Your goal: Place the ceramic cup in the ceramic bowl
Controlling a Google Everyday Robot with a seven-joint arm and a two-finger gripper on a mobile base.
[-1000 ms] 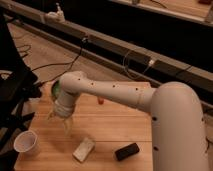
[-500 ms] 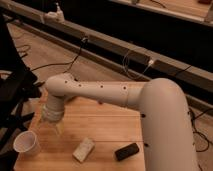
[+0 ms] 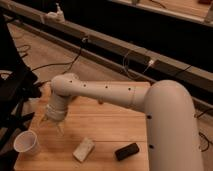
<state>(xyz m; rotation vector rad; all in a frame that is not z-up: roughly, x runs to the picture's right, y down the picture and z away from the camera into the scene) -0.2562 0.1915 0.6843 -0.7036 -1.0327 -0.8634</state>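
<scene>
The robot's thick white arm (image 3: 107,93) reaches leftward over the light wooden slatted table (image 3: 111,126), and its gripper (image 3: 51,127) hangs at the wrist above the table's left part, jaws pointing down, spread apart and holding nothing. A pale rectangular block (image 3: 84,149) lies near the front edge, with a small dark oblong object (image 3: 127,151) to its right. The small white tapered ceramic cup (image 3: 26,143) stands upright by the front-left corner, lower-left of the jaws, outside their gap and not touching them.
</scene>
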